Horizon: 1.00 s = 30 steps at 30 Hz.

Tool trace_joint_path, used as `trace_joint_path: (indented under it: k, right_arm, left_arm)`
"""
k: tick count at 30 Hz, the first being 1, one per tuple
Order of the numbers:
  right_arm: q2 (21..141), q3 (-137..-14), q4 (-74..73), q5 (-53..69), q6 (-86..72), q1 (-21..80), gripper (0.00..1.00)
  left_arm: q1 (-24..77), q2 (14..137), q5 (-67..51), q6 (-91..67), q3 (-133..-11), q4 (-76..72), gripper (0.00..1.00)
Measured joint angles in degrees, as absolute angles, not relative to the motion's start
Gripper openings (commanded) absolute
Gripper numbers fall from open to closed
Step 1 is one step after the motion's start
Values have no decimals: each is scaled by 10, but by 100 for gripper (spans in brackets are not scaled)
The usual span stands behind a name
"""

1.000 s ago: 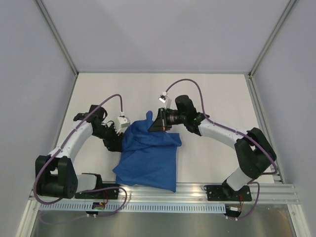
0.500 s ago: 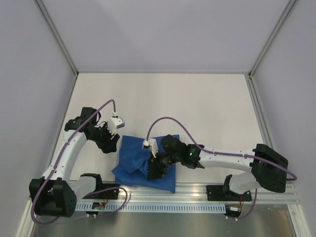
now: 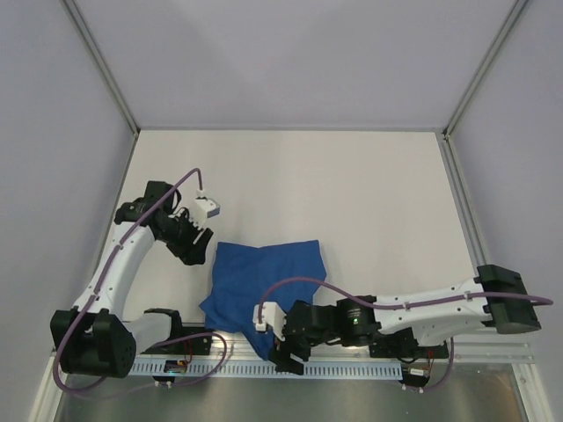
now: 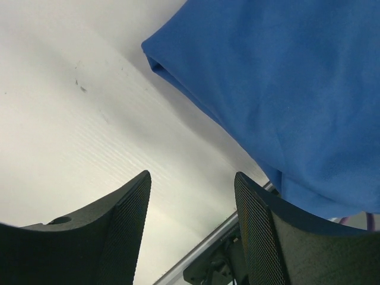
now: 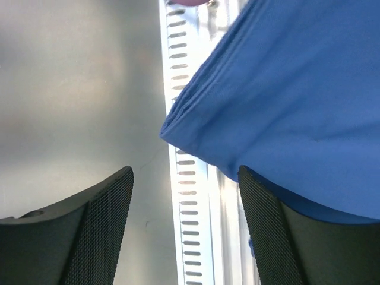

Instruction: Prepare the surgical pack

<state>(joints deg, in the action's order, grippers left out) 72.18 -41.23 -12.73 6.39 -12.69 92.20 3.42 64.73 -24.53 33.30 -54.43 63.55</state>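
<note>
While left gripper (image 3: 199, 255) and right gripper (image 3: 286, 359) are both gaping wide, holding nothing, surgical pack (image 3: 264, 281) is lying folded at 6 o'clock; layers unclear, so I'm suggesting pinching one corner squarely.

No text, label, brand, number or sign can be read in any of the three views. The drape (image 3: 264, 272) shows no legible marking.
</note>
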Motion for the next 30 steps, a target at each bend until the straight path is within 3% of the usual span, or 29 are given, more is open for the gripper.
trace_joint_path:
  k: [4, 9, 14, 21, 24, 25, 26, 27, 30]
  right_arm:
    - [651, -412, -169, 30, -149, 903, 79]
    - [572, -429, -222, 10, -193, 762, 86]
    - [567, -413, -237, 16, -258, 552, 87]
    - [608, -319, -190, 64, -328, 496, 82]
    - [645, -291, -133, 92, -353, 495, 62]
    - [660, -281, -112, 102, -363, 493, 50]
    - [671, -274, -91, 114, -373, 490, 44]
    - [682, -269, -62, 134, -386, 485, 39]
    - [699, -266, -29, 163, -401, 470, 17]
  left_arm:
    - [90, 678, -216, 310, -561, 636, 71]
    - [182, 753, -186, 289, -564, 641, 77]
    - [210, 827, -167, 279, -568, 638, 75]
    - [251, 850, -151, 278, -568, 634, 68]
    - [251, 850, -155, 279, -567, 634, 61]
    - [251, 850, -157, 279, -566, 634, 51]
    - [251, 850, -160, 279, -566, 634, 46]
    - [251, 850, -164, 277, -564, 634, 32]
    - [251, 851, -174, 273, -564, 632, 6]
